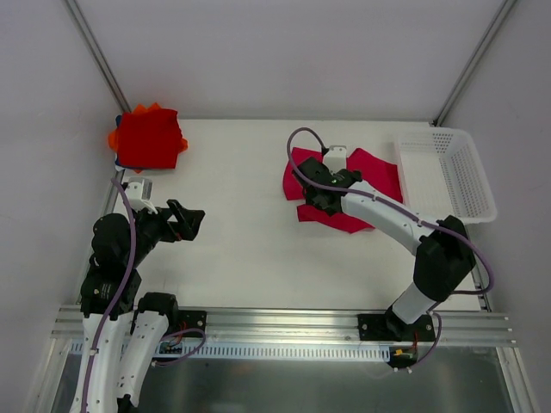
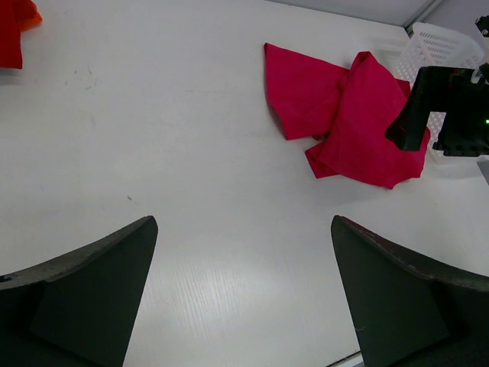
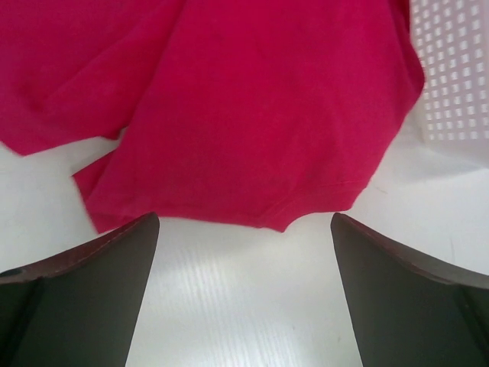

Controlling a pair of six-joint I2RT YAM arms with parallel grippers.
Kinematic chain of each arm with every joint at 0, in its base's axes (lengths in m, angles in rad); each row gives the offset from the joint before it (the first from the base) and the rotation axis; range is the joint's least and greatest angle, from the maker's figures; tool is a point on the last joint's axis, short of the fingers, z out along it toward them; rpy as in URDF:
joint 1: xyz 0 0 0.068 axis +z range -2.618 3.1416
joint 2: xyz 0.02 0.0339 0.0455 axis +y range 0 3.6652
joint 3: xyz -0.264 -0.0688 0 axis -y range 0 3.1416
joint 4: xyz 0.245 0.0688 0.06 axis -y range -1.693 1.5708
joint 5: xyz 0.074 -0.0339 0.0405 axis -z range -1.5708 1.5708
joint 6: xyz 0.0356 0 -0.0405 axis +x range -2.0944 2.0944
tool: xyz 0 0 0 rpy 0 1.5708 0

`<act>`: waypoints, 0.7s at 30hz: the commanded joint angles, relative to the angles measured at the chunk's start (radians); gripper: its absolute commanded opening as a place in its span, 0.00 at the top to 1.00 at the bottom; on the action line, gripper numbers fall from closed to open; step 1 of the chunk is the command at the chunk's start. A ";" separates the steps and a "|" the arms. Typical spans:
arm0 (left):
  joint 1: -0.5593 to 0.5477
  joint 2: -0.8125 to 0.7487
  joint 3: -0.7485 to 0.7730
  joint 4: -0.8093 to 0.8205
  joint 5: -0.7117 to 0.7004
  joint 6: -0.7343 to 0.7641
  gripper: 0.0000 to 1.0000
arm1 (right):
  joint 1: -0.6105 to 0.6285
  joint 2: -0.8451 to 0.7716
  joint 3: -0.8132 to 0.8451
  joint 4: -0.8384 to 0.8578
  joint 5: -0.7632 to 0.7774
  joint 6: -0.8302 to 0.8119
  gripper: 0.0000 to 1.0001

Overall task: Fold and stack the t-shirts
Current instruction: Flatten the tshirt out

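Mid-fold, I reckon: the crimson t-shirt (image 3: 252, 115) lies rumpled just ahead of my right gripper (image 3: 244, 260), whose jaws gape wide and empty. My left gripper (image 2: 244, 267), equally wide and empty, sits well apart from it. Next I must pinch the cloth's near edge and fold it over.

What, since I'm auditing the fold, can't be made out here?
Pink shirt: top view, right arm covers its middle.
Stack: top view, upper shirt hides those beneath; left wrist view's edge crops it.
Basket: right wrist view, mostly cut off by the edge.
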 commanded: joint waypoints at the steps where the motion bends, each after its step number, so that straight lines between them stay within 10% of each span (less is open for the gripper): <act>1: 0.009 0.001 0.005 0.034 0.030 0.017 0.01 | 0.027 -0.051 0.003 0.013 -0.029 0.052 0.01; 21: 0.007 -0.005 0.005 0.034 0.044 0.016 0.01 | 0.024 -0.111 -0.460 0.626 -0.420 -0.005 0.00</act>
